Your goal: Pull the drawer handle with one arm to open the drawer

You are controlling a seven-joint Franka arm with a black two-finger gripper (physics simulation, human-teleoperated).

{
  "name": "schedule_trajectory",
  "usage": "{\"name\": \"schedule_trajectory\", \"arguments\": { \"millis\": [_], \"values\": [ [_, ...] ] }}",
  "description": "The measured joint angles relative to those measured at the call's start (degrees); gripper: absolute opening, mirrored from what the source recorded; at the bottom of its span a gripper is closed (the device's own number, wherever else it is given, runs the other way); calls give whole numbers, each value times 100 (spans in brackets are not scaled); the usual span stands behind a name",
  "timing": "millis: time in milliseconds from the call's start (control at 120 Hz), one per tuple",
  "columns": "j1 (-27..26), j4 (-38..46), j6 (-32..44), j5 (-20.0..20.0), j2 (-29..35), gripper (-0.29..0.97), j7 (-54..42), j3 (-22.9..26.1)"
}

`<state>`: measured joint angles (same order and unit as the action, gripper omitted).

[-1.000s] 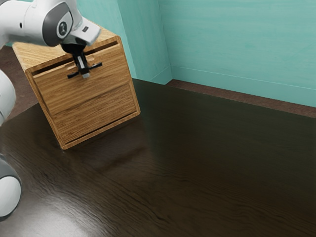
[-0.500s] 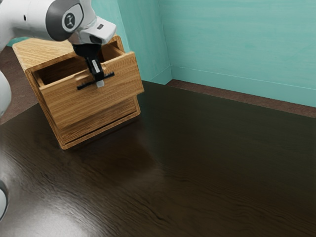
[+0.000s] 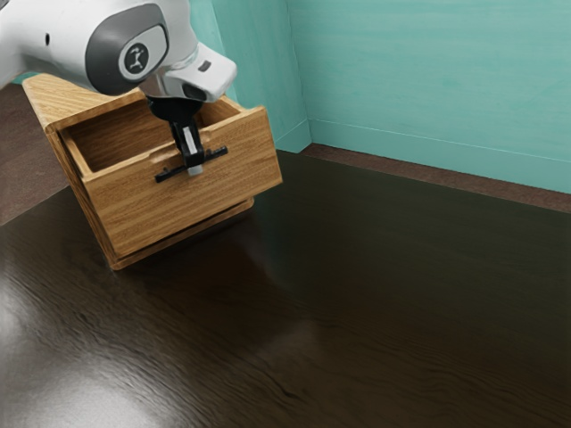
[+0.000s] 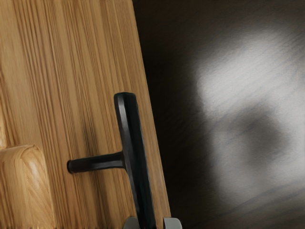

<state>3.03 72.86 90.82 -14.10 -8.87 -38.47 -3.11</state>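
Holding the handle point(image 3: 214, 155) tight in the gripper point(image 3: 191, 165). Had the top drawer point(image 3: 187, 198) well out of the cabinet point(image 3: 53, 94) behind the gripper. Looked almost done, maybe a little pulling left.

Reaches in from the exterior view's upper left, white and grey, bent sharply down at the wrist. Points the black gripper point(image 3: 189, 168) straight downward and clamps its fingers point(image 3: 186, 143) from two sides on the drawer handle point(image 3: 211, 156). Shows pale fingertips point(image 4: 174, 223) flanking that bar in the wrist view.
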Motion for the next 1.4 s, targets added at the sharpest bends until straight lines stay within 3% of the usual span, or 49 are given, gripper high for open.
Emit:
{"name": "schedule_trajectory", "arguments": {
  "millis": [258, 400, 625, 1208, 1400],
  "values": [
    [-483, 636, 256, -492, 424, -3, 304, -11],
    [-417, 934, 365, -608, 586, 1, 487, 1],
    [-410, 1319, 429, -649, 949, 2, 762, -39],
    [-552, 1263, 716, -634, 799, 3, 1156, -28],
    [-649, 1255, 696, -632, 796, 15, 1230, -18]
  ]
}}
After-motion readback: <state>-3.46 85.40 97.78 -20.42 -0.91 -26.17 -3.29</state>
